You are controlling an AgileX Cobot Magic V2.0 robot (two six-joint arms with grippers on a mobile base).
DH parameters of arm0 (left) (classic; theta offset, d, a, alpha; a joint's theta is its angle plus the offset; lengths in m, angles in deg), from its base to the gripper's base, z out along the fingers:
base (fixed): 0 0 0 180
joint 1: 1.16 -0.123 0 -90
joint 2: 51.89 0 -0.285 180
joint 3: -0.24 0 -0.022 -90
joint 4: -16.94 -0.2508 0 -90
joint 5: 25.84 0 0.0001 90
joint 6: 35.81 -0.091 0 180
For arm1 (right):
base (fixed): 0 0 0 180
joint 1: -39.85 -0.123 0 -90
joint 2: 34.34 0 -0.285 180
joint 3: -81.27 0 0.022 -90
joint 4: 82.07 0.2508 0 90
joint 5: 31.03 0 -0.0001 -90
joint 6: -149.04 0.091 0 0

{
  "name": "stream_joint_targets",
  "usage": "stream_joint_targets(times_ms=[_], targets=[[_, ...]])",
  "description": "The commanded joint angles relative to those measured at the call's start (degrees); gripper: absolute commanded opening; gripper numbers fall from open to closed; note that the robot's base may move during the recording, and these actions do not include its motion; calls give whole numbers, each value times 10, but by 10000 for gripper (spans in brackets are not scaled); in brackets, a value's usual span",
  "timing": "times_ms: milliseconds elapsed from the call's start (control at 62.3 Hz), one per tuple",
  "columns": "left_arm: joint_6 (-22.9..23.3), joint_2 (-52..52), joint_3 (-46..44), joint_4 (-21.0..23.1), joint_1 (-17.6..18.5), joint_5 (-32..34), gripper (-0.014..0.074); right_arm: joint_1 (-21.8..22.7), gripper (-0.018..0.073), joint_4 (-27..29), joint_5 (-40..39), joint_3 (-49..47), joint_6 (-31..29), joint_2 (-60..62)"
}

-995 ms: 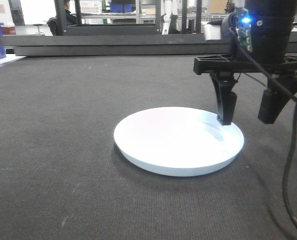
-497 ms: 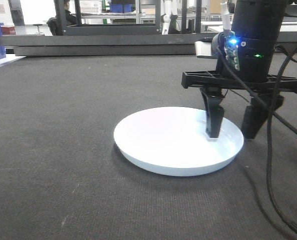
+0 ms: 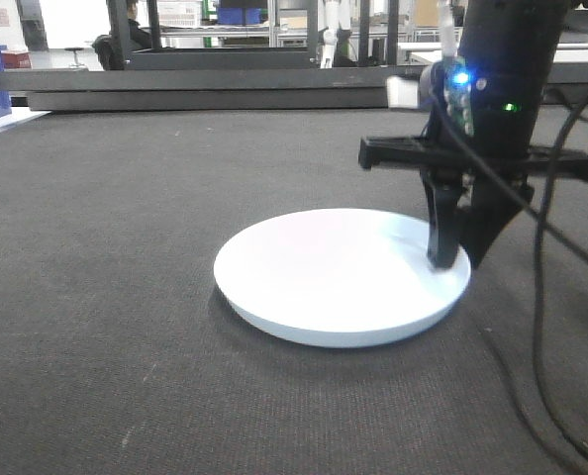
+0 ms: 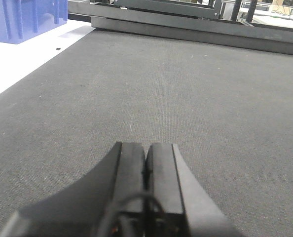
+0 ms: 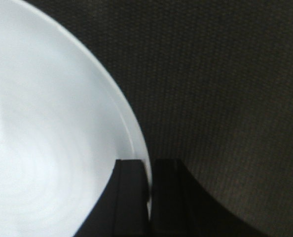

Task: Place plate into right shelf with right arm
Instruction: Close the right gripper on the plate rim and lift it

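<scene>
The white plate [image 3: 334, 282] is seen resting on the dark textured table surface [image 3: 106, 297]. Its rim is clamped by the right gripper [image 3: 459, 252] at about 3 o'clock of the plate in the front view. In the right wrist view the two fingers [image 5: 129, 197] are brought almost together, one inside the rim and one outside, with only the thin edge of the plate between them. The left gripper [image 4: 146, 168] is held low over the table surface, its jaws pressed together with nothing between them. A blue bin [image 4: 23, 19] is noticed at 10 o'clock of that view
</scene>
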State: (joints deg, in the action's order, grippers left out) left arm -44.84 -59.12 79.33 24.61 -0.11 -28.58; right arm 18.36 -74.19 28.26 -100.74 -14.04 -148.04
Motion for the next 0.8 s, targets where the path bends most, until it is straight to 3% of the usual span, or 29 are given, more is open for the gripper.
stream_joint_targets(times_ms=[0,225,385,529,786], targets=[[4,6,6,5,1,52,-128,4,54,0,-4,-18,-10,66],[4,6,6,5,1,52,-128,29,54,-24,-40,-2,-66,172],[4,6,6,5,1,52,-128,63,54,-52,-109,68,-84,265],[4,6,6,5,1,52,-128,95,54,-64,-267,190,-118,365],[4,6,6,5,1,52,-128,139,54,-79,-497,385,-120,525]])
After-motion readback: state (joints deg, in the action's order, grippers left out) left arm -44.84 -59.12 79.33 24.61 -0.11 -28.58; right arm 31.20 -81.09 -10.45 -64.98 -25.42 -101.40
